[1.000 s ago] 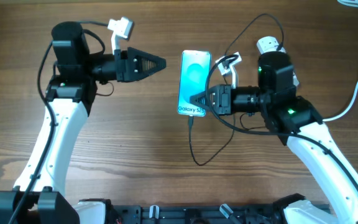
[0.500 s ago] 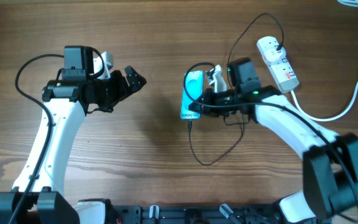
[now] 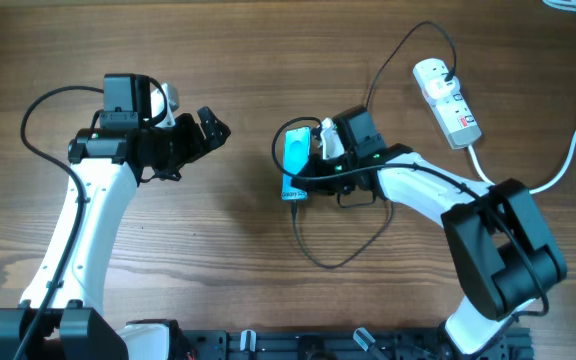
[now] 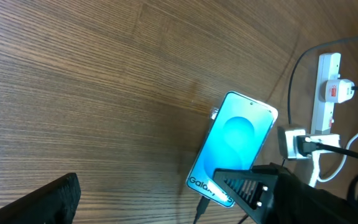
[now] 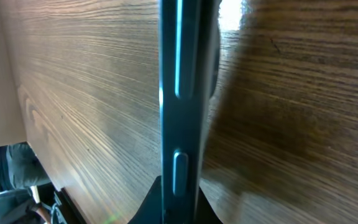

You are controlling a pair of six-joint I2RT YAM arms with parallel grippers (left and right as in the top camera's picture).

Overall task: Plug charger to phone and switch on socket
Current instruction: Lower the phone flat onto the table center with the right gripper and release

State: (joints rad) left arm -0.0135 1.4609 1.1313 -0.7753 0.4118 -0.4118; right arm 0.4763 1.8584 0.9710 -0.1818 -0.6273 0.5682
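Note:
The phone (image 3: pixel 294 155) shows a cyan screen and stands tipped up on its long edge at the table's middle. My right gripper (image 3: pixel 306 166) is shut on it. In the right wrist view I see the phone (image 5: pixel 179 93) edge-on, with its side buttons, between the shut jaws of that gripper (image 5: pixel 180 190). The charger (image 3: pixel 313 255), a thin black cable, loops from the phone's lower end round to the socket (image 3: pixel 448 95) at the back right. Its connector (image 4: pixel 202 207) meets the phone (image 4: pixel 232 146); how deep it sits is unclear. My left gripper (image 3: pixel 213 125) hangs open and empty, left of the phone.
A thick white cord (image 3: pixel 568 150) runs from the socket off the right edge. The socket (image 4: pixel 325 87) carries a white plug with a red mark. Bare wood lies between the two arms and along the front.
My right gripper has carried the phone leftward and tipped it from flat onto its edge. The left gripper drew back to the left early on and has stayed there, open.

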